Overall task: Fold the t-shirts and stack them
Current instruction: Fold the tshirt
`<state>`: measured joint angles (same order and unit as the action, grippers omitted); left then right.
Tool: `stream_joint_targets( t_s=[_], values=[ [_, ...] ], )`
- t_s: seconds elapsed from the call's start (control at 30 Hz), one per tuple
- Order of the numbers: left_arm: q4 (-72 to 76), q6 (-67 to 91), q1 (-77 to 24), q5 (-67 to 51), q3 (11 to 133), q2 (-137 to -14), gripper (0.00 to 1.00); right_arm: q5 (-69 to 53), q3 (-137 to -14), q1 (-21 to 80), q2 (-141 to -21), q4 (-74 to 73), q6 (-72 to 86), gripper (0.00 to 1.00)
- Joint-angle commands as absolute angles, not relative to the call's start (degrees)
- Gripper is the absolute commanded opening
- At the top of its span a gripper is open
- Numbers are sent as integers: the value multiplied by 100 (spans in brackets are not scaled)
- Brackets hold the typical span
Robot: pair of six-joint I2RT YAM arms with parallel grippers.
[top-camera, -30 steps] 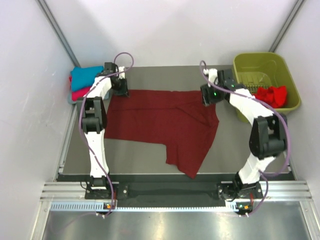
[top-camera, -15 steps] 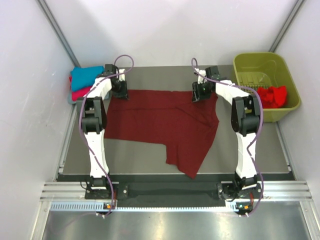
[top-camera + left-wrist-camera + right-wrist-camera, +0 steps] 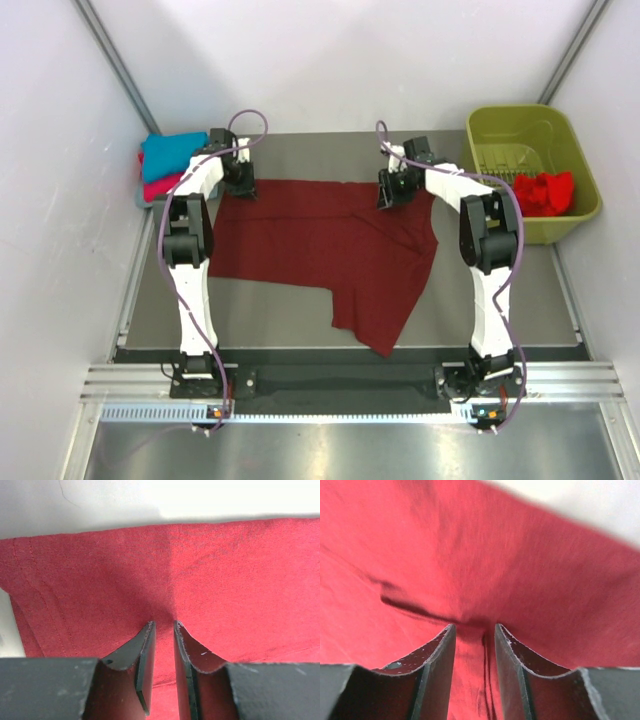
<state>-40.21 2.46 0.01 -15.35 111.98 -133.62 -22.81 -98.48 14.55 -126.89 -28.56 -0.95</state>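
Note:
A dark maroon t-shirt (image 3: 320, 240) lies spread on the table, with one part hanging toward the near edge. My left gripper (image 3: 243, 188) is at its far left corner. In the left wrist view the gripper (image 3: 164, 625) is shut on the maroon cloth (image 3: 210, 570), which lies smooth at the fingertips. My right gripper (image 3: 388, 195) is at the shirt's far edge, right of the middle. Its jaws (image 3: 475, 627) stand close around a ridge of the cloth (image 3: 470, 555), and a dark crease runs off to the left. A teal t-shirt (image 3: 170, 152) lies folded on a pink-red one (image 3: 155, 187) at the far left corner.
An olive-green basket (image 3: 500, 125) stands at the far right with a bright red t-shirt (image 3: 545, 190) bunched inside it. Grey walls enclose the table on three sides. Both arms reach out over the table to its far side.
My right arm has swung left from beside the basket to the shirt's far edge, and its jaws have narrowed onto the cloth. The left arm has not moved.

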Motion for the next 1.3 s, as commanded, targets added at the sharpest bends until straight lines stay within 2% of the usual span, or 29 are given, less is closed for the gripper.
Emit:
stream_joint_targets(
  t_s=[0.0,0.1,0.3,0.4,0.63,0.87,0.97,1.17,1.27],
  values=[
    [-3946,299,18,-1512,11276,-12990,26,-2391,-9581,1556,-12296,-2786,-35,37],
    [-3955,299,18,-1512,11346,-13008,26,-2312,-9501,1573,-12261,-2751,-26,36],
    [-3946,290,18,-1503,11338,-12982,26,-2188,-9563,1564,-12287,-2812,-106,17],
    [-3903,334,18,-1512,11312,-12981,26,-2136,-9545,1591,-12182,-2839,-114,15],
    [-3806,466,18,-1784,11277,-13043,26,-1986,-9475,1907,-11725,-2997,-193,16],
    [-3534,536,53,-1977,11004,-12990,26,-1951,-8808,2452,-11057,-3120,-35,15],
    [-3498,615,97,-2030,11004,-12982,26,-1916,-8597,2689,-10767,-3208,-35,20],
    [-3437,624,132,-2021,10942,-12920,27,-1618,-8455,2646,-10249,-3296,-35,21],
    [-3463,642,123,-2056,10995,-12937,27,-1407,-8324,2549,-10125,-3183,-35,27]
  ],
)
